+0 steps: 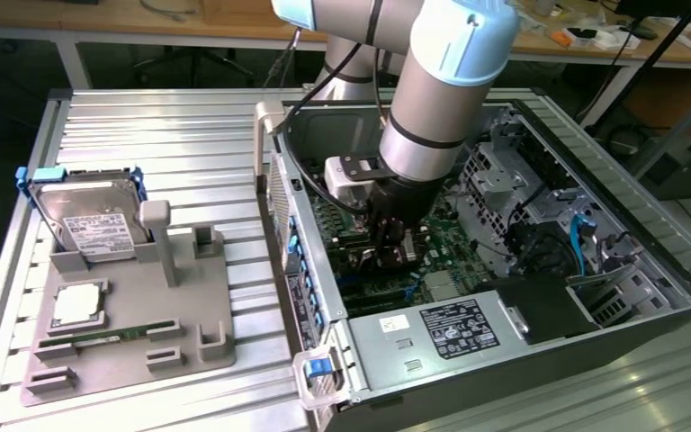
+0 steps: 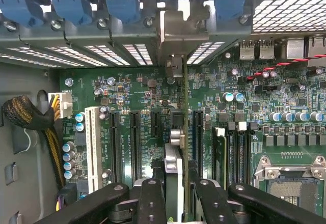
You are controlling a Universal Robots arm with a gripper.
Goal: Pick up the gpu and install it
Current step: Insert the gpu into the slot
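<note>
The gripper (image 2: 175,193) is clamping the gpu (image 2: 179,132) edge-on, holding it upright above the motherboard (image 2: 127,96) slots inside the open computer case (image 1: 633,270).

The PC case (image 1: 489,270) is laid open on the counter (image 1: 177,135) at the exterior view's right w/ the gripper (image 1: 391,256) lowered inside, the gpu (image 2: 175,132) is held edge-on betw. its fingers (image 2: 152,203) over the motherboard (image 2: 127,96) slots, & a parts tray (image 1: 130,333) w/ a hard drive (image 1: 87,220) is set at the exterior view's left.
</note>
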